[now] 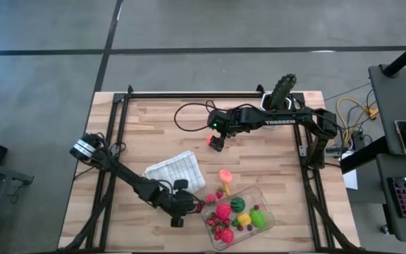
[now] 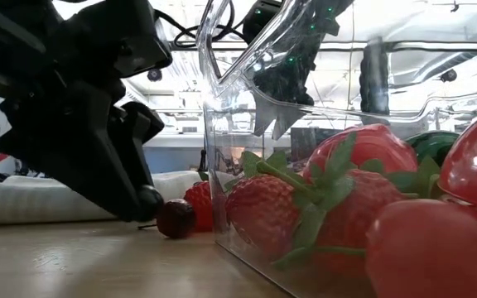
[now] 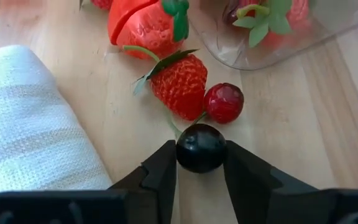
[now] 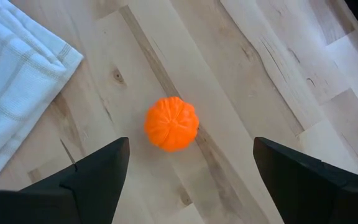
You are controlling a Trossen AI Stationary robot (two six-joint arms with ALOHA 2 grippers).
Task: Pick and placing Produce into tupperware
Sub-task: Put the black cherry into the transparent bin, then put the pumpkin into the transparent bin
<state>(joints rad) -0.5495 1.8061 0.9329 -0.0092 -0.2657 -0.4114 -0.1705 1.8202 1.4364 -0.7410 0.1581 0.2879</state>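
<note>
Two left gripper point(image 3: 201, 171) fingers are pinching a dark cherry point(image 3: 201, 147) at lower centre; being round, it risks squirting out, while the right gripper point(image 4: 191, 165) is hanging wide open, empty.

So here's the count: two arms, one gripper each, left point(image 3: 201, 177) and right point(image 4: 191, 174). One clear tub point(image 1: 262, 200), one folded cloth point(image 1: 175, 171), one cactus point(image 1: 283, 90) at the back edge. Loose on the wood I get one orange point(image 4: 171, 123), one dark cherry point(image 3: 201, 147), one red cherry point(image 3: 224, 102), one strawberry point(image 3: 180, 85) next to them and two more red fruits point(image 3: 143, 25) beyond it. From above there's one yellow-pink piece point(image 1: 225, 176) by the tub. Inside the tub: one green melon point(image 1: 239, 204), one light green piece point(image 1: 258, 218), and a bunch of red ones I can't count for sure.
</note>
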